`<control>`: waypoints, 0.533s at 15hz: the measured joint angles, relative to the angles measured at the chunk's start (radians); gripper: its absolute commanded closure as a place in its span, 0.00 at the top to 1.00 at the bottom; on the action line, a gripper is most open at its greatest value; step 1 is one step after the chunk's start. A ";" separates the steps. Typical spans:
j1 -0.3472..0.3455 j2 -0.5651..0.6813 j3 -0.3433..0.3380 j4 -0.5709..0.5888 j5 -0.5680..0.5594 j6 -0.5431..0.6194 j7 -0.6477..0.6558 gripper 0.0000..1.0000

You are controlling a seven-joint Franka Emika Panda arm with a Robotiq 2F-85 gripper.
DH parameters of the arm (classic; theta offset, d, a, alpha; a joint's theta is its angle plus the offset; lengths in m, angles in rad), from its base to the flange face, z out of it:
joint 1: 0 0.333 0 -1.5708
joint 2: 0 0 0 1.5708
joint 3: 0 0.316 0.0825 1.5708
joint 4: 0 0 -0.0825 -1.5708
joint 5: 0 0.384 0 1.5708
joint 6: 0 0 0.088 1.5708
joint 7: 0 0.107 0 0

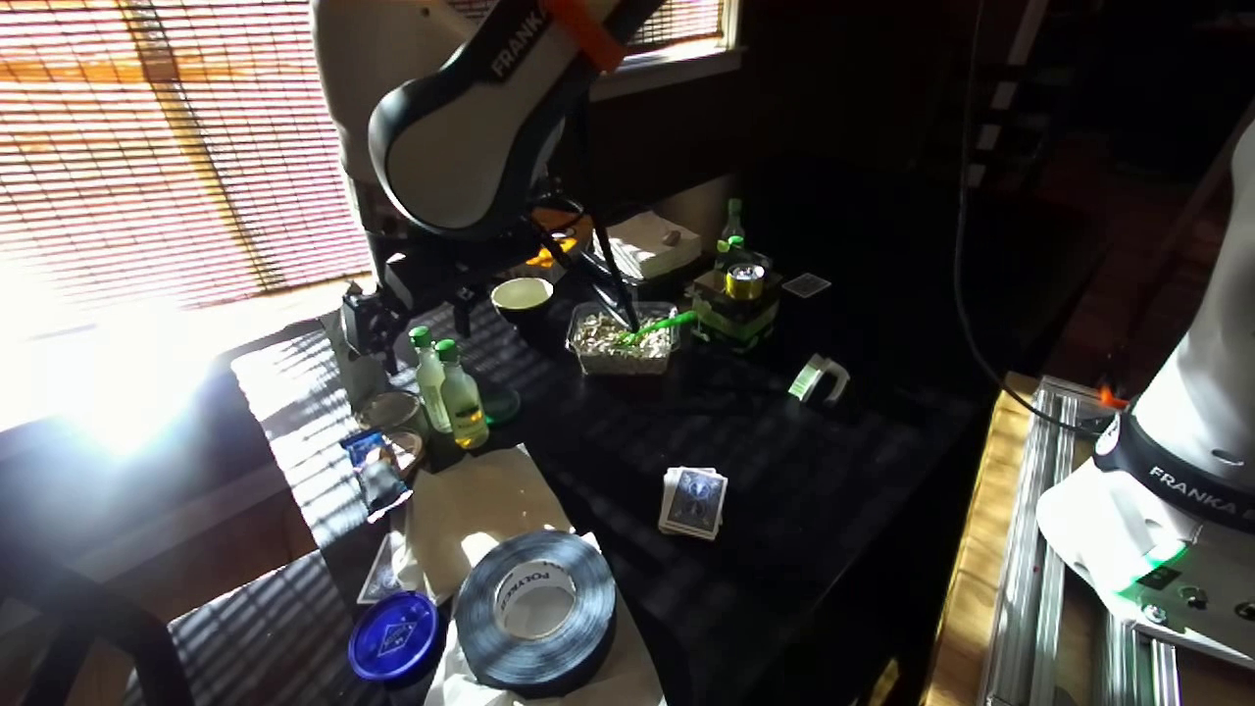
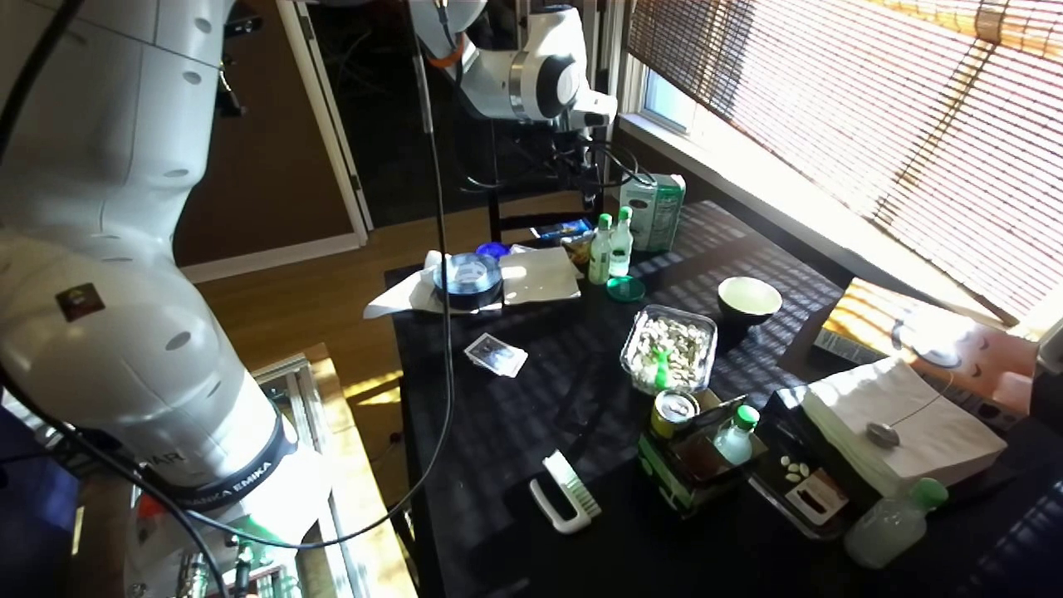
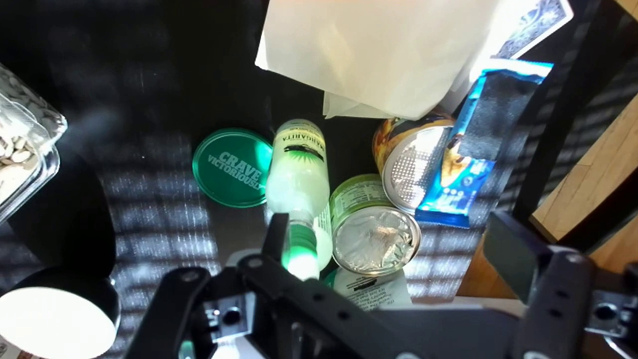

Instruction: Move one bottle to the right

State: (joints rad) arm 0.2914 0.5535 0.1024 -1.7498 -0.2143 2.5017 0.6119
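Wrist view alone resolves "MARGARITA" on 1 bottle (image 3: pixel 299 187).

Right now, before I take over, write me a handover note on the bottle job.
Gripping: jaws wide open, holding nothing, near the green-capped bottle.
Job's things: that bottle stands by the green lid, close beside its lookalike.
Done: no grasp shows; whether the move is already made, I can't tell.
Left: if it isn't, probably grip one bottle, shift it right, release.
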 measured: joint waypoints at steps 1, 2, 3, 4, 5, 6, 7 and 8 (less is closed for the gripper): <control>0.002 0.001 -0.004 0.001 0.000 0.000 0.000 1.00; 0.008 0.001 -0.012 0.001 0.000 0.000 0.000 1.00; 0.012 0.004 -0.019 0.001 0.000 0.000 0.000 1.00; 0.014 0.010 -0.024 0.001 0.000 0.000 -0.002 1.00; 0.014 0.020 -0.031 0.002 0.000 0.001 -0.007 1.00; 0.013 0.033 -0.036 0.004 0.004 0.004 -0.015 1.00; 0.010 0.048 -0.043 0.007 0.009 0.009 -0.025 1.00; 0.010 0.064 -0.051 0.012 0.013 0.014 -0.032 1.00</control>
State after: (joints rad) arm 0.3009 0.6177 0.0516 -1.7380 -0.2013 2.5156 0.5799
